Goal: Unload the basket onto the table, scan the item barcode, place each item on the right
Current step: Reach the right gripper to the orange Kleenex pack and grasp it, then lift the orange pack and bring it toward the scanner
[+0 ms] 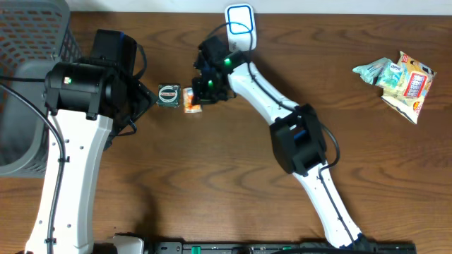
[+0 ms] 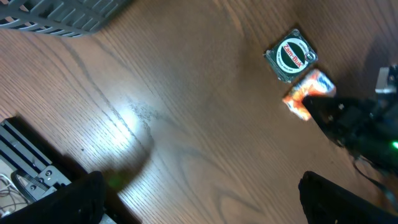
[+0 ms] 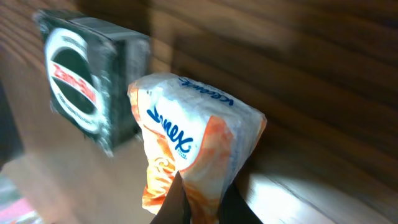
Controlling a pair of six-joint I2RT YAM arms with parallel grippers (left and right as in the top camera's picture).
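Brown wood-grain table [image 1: 212, 176], grey basket [image 1: 28, 42] upper left, cut off, my right gripper [image 3: 200, 198] clamped on the tissue pack [image 1: 191, 101] upper centre, green box [image 1: 169, 94] just beside it, my left gripper [image 2: 205, 205] fully spread, pack mostly visible beside the right gripper overhead.

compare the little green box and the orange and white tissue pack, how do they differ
The green box is rigid and square-edged; the tissue pack is soft and crinkled. The box is dark green with a round label; the pack is white and orange with blue lettering. The box lies free on the table; the pack is pinched by the right gripper. Both are small and close together.
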